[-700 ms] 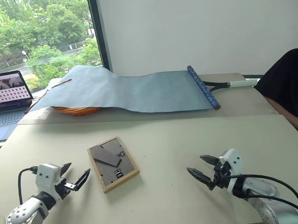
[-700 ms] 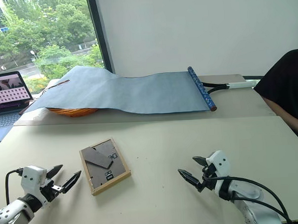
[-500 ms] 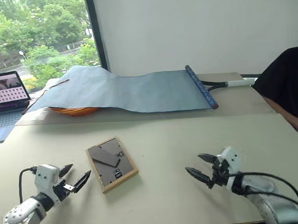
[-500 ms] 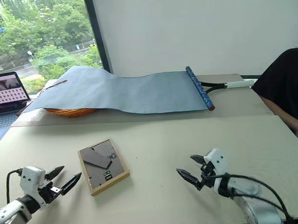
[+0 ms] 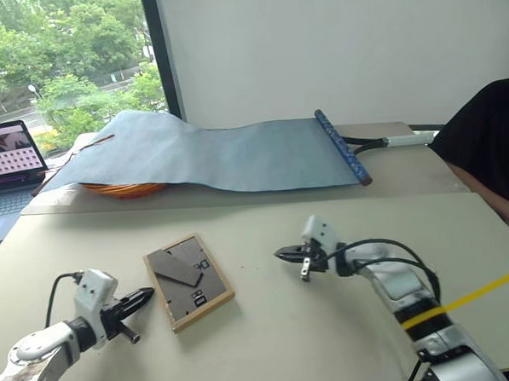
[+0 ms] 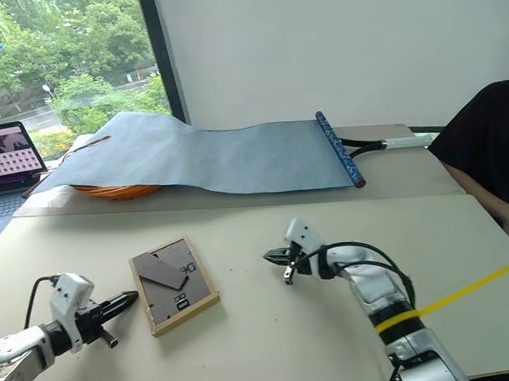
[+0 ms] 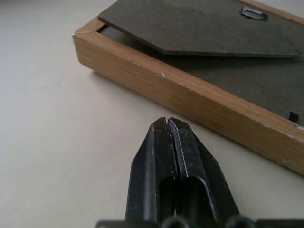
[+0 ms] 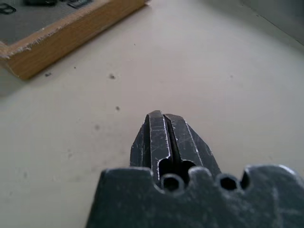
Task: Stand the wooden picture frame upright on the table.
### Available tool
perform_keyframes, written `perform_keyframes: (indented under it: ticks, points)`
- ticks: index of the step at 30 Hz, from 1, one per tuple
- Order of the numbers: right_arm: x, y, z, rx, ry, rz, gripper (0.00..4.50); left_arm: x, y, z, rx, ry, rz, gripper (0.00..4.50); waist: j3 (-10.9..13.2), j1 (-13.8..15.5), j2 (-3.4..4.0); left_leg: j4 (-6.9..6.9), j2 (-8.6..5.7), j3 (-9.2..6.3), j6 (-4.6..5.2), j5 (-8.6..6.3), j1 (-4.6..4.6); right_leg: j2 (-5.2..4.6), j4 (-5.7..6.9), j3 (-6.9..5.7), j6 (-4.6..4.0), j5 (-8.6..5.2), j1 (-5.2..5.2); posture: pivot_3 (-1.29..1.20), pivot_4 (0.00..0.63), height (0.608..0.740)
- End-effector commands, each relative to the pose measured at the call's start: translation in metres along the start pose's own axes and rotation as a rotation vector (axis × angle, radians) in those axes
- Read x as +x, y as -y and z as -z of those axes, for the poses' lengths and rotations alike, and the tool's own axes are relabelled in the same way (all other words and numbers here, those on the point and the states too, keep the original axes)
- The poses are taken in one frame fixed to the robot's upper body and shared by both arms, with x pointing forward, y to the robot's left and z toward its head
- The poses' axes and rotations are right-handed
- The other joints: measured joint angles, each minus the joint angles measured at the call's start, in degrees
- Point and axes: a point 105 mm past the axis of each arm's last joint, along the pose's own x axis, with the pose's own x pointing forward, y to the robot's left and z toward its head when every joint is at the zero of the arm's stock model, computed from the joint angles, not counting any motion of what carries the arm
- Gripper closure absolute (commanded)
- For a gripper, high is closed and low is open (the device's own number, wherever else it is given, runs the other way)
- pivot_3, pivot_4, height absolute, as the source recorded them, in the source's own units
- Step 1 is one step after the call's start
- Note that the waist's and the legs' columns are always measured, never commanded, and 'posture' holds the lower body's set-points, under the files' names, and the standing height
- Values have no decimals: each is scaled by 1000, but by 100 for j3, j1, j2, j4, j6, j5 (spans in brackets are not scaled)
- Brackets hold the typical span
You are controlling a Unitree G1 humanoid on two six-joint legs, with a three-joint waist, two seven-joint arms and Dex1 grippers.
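So from the head cam: the frame (image 5: 188, 281) is lying flat on the table (image 5: 271, 343), dark back panel facing up, kickstand flap still folded down. The left gripper (image 5: 144, 294) sits just beside the frame's near-left edge, fingers pressed together, holding nothing. The right gripper (image 5: 283, 255) is off to the frame's right with a clear gap of bare table between them, also pinched closed and empty. Behind all that there's a blue-grey cloth (image 5: 218, 154) on the far table, well apart from the action.

Left wrist cam: the closed tips (image 7: 167, 124) point straight at the frame's wooden side, very near but I can't say they're touching. My worry here is that closed fingers nudging a light frame on a smooth top will just slide or spin it instead of tipping it up, especially with nothing bracing the opposite edge.

Right wrist cam: the closed tips (image 8: 160, 117) aim over bare table, with a frame corner (image 8: 57, 33) some way ahead. If this arm doesn't get there to block, the frame skates toward it.

Other risks, my guess: lift it by one edge and it flops picture-side up, or it gets stood up without the flap swung out and falls right back over. Closed tips might also wedge under the flap awkwardly.
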Motion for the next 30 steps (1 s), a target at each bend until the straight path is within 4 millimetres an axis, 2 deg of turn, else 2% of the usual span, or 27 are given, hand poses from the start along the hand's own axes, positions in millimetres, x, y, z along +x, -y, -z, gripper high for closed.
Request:
perform_keyframes:
  ticks: [1, 3, 6, 10, 16, 20, 24, 27, 30]
  points:
    - [21, -12, -3, -54, 12, -72, 4447, 13, 11, 2, 27, -31, 58, 4500, 0, 48, 0, 0, 0, 0, 0, 0, -1, 0, 0, -1, 0, 0, 3, 0, 150, 714]
    - [29, -20, -4, -26, 36, -100, 4447, 26, 18, -1, 34, -22, 91, 4500, -1, 118, 0, 3, 0, -1, 0, 0, -1, -1, -1, -3, 1, 0, 9, 0, 150, 714]
    - [24, -24, -2, -6, 52, -92, 4447, 43, 33, -9, 50, 0, 146, 4500, -1, 200, 2, 10, 0, -5, -1, 0, 1, -1, 0, -13, 0, 0, 13, 0, 150, 714]
    - [-5, -21, 8, 5, 18, -41, 4447, 61, 53, -10, 74, -3, 235, 4500, -4, 313, 3, 16, 0, -5, -2, 0, -1, -2, -1, -14, 4, 0, 17, 0, 150, 714]
    - [-54, -18, 10, 30, -34, 36, 4447, 77, 74, -6, 107, -28, 334, 4500, -14, 384, 20, 16, 0, -5, -2, 0, 0, -2, -3, -13, 5, -2, 16, 0, 150, 714]
    - [-78, -21, 8, 53, -60, 77, 4447, 87, 85, -6, 131, -43, 401, 4500, -18, 421, 29, 23, 0, -5, -2, 0, 0, -2, -4, -13, 33, -17, 18, 0, 150, 714]
    - [-83, -37, 2, 93, -58, 83, 4447, 101, 100, -5, 188, -74, 492, 4500, -22, 442, 33, 26, -3, -7, -2, 0, -1, -3, -5, -13, 37, -19, 20, 0, 150, 714]
    - [-84, -34, 3, 97, -67, 127, 4447, 100, 87, -6, 176, -97, 447, 4500, -24, 423, 35, 30, -3, -8, -1, -1, 0, -3, -8, -12, 38, -19, 23, 0, 150, 714]
    - [-86, -17, 7, 63, -96, 178, 4447, 78, 59, 4, 155, -168, 352, 4500, -24, 360, 32, 34, -3, -9, -1, -1, 0, -3, -7, -12, 38, -19, 23, 0, 150, 714]
